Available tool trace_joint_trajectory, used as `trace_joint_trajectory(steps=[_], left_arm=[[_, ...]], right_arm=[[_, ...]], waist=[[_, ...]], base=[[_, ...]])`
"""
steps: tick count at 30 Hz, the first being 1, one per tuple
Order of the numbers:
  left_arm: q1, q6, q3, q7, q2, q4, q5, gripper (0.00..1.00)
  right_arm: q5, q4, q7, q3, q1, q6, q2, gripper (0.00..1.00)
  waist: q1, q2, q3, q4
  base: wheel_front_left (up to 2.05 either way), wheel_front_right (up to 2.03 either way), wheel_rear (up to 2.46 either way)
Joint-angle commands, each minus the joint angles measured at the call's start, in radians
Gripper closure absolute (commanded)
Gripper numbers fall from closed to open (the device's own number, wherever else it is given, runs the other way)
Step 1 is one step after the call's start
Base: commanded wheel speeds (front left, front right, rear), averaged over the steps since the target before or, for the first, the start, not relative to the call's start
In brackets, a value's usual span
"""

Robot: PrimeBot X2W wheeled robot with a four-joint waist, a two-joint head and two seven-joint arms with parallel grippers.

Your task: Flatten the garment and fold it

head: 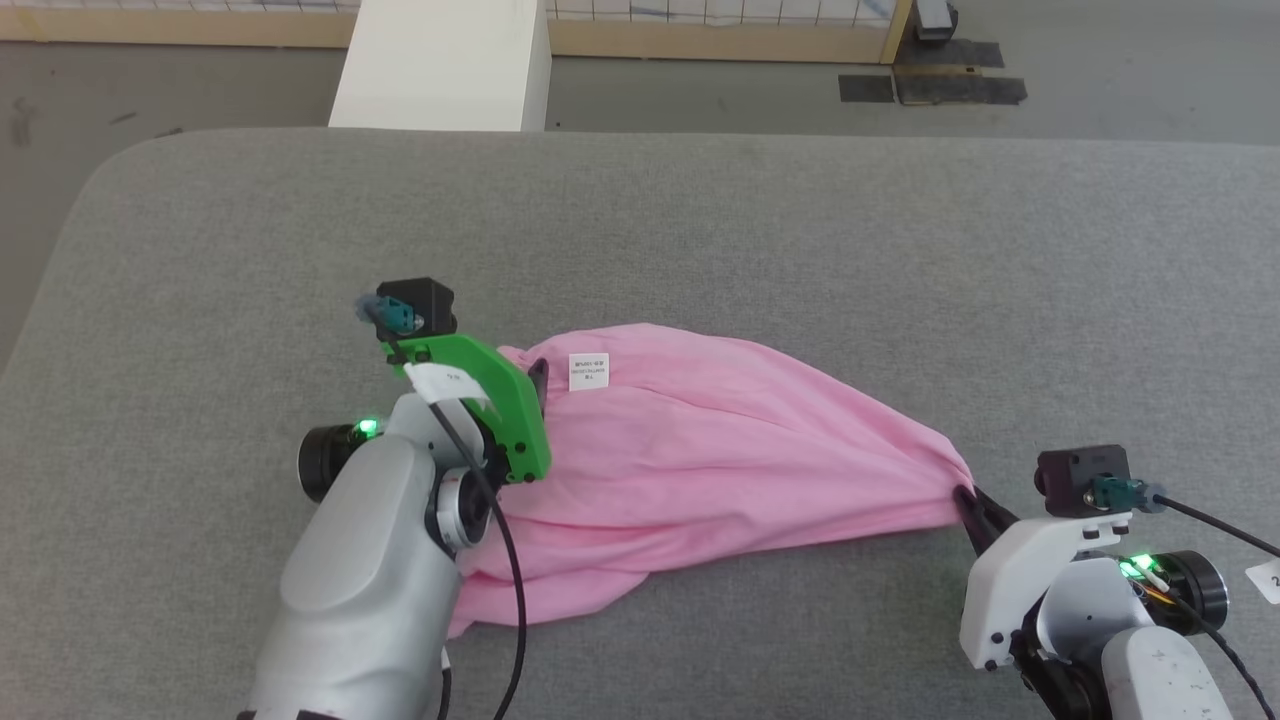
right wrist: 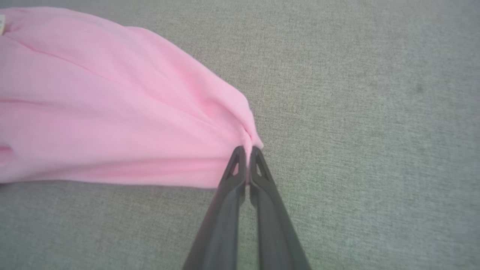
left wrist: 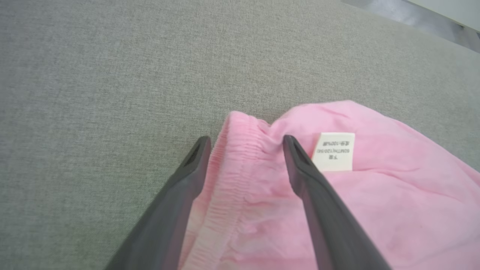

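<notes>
Left gripper (left wrist: 244,141): fingers spread wide, pinching nothing. The garment's gathered waistband (left wrist: 232,176) lies between them. One finger (left wrist: 187,180) is at the band's outer edge by bare cloth covering; the other (left wrist: 311,180) lies over pink fabric just beside the label (left wrist: 333,152). Whether the tips press the fabric cannot be told. In the head view this gripper (head: 538,380) sits at the garment's left end, on a green mount (head: 490,395).

Right gripper (right wrist: 246,150): fingers closed together, clamped on a bunched corner of the garment (right wrist: 93,112). In the head view it (head: 965,495) grips the right end, where folds converge to a point.

Garment (head: 700,450): pink, thin, creased, stretched across the near middle of the tabletop between the two grippers; lower left part lies bunched under the left arm. White label (head: 588,371) faces up near the left end.

Tabletop (head: 700,220): grey woven covering, rounded far-left corner.

Beyond the far edge: white block (head: 445,65) and grey floor (head: 1100,90).
</notes>
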Motion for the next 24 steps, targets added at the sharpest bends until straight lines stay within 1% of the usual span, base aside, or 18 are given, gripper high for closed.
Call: trace_joint_trajectory(steps=[1, 4, 5, 6, 7, 9, 16, 20, 24], left_arm=[[-0.029, -0.002, -0.003, 0.007, 0.008, 0.007, -0.001, 0.00], [-0.048, -0.013, -0.005, 0.025, 0.007, 0.020, -0.012, 0.00], [-0.053, -0.022, -0.007, 0.036, 0.006, 0.025, -0.020, 0.00], [-0.057, -0.028, -0.008, 0.041, 0.005, 0.027, -0.026, 0.10], [-0.060, -0.038, -0.011, 0.047, 0.004, 0.028, -0.032, 0.53], [-0.063, -0.052, -0.019, 0.057, 0.002, 0.028, -0.040, 1.00], [-0.066, -0.065, -0.031, 0.015, 0.000, 0.007, -0.036, 1.00], [-0.078, -0.075, -0.027, -0.017, 0.001, -0.030, -0.041, 1.00], [-0.117, -0.115, -0.017, -0.054, 0.008, -0.085, -0.057, 1.00]], right_arm=[[0.007, -0.007, 0.003, 0.002, -0.004, -0.002, 0.000, 1.00], [0.011, -0.008, 0.001, 0.004, -0.009, -0.002, 0.000, 1.00], [0.013, -0.008, 0.001, 0.006, -0.011, -0.002, 0.000, 1.00], [0.013, -0.007, 0.001, 0.007, -0.013, -0.002, 0.000, 1.00], [0.015, -0.007, 0.000, 0.008, -0.014, -0.002, 0.000, 1.00], [0.016, -0.005, -0.002, 0.007, -0.016, -0.002, 0.000, 1.00], [0.021, 0.000, -0.006, 0.004, -0.019, -0.002, 0.000, 1.00], [0.023, -0.025, -0.008, -0.007, -0.037, -0.002, 0.000, 1.00], [0.020, -0.080, 0.025, 0.001, -0.103, -0.002, 0.000, 1.00]], waist=[[0.0000, 0.0000, 0.013, -0.002], [0.0000, 0.0000, 0.023, -0.003], [0.0000, 0.0000, 0.026, -0.003], [0.0000, 0.0000, 0.028, -0.004], [0.0000, 0.0000, 0.030, -0.004], [0.0000, 0.0000, 0.031, -0.002], [0.0000, 0.0000, 0.022, 0.007], [0.0000, 0.0000, 0.013, 0.010], [0.0000, 0.0000, 0.015, 0.000]], base=[[0.00, 0.00, 0.00], [0.00, 0.00, 0.00], [0.00, 0.00, 0.00], [0.00, 0.00, 0.00], [0.00, 0.00, 0.00], [0.00, 0.00, 0.00], [0.00, 0.00, 0.00], [0.00, 0.00, 0.00], [0.00, 0.00, 0.00]])
